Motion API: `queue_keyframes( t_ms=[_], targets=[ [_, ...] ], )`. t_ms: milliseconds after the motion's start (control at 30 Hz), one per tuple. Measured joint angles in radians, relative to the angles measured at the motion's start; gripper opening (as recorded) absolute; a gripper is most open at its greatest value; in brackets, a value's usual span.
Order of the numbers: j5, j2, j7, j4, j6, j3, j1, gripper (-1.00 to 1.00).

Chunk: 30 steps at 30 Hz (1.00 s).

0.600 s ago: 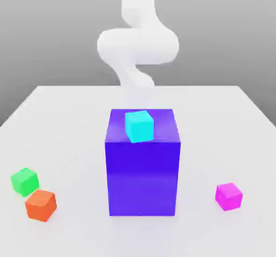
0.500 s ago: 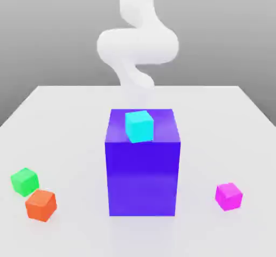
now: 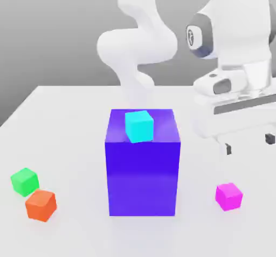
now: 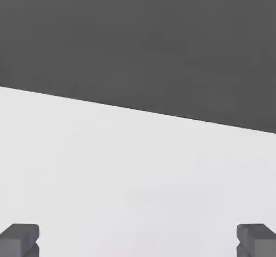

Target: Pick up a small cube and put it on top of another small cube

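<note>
Jaws spread above the magenta cube

Counter (image 3: 70,121) comes first: a pale, flat surface carrying every block. Above it, the white arm (image 3: 137,40) curls down from the top of the exterior view, and its hand hangs over the counter on the exterior view's right. The jaws (image 3: 248,143) stand wide apart and hold nothing; in the hand view their dark fingertips (image 4: 19,238) sit at opposite sides with bare counter between them.

Next in size, the big blue-purple block (image 3: 143,164) stands at the middle, with the cyan cube (image 3: 139,125) resting on its top face. The orange cube (image 3: 41,205) lies toward the exterior view's left, near the front, just beside the green cube (image 3: 25,181). The magenta cube (image 3: 229,196) lies on the counter on the exterior view's right, below the jaws and well apart from the green cube.
</note>
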Motion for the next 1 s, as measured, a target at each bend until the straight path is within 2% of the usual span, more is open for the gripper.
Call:
queue_keyframes(
  t_ms=[100,200,333,367,633,800,867,1000],
  targets=[
    [-0.111,0.106,0.118,-0.047,0.064,0.004,0.050,0.00],
    [-0.230,0.211,0.226,-0.069,0.133,-0.054,0.117,0.00],
    [-0.308,0.355,0.288,-0.045,0.246,-0.127,0.178,0.00],
    [-0.317,0.390,0.297,-0.039,0.273,-0.142,0.191,-1.00],
    [-0.316,0.374,0.296,-0.042,0.261,-0.137,0.187,-1.00],
    [-0.222,0.207,0.226,-0.076,0.130,-0.080,0.150,-1.00],
    [-0.191,0.179,0.200,-0.063,0.124,-0.071,0.136,-1.00],
    [-0.157,0.145,0.119,-0.036,0.120,-0.117,0.047,-1.00]
  ],
)
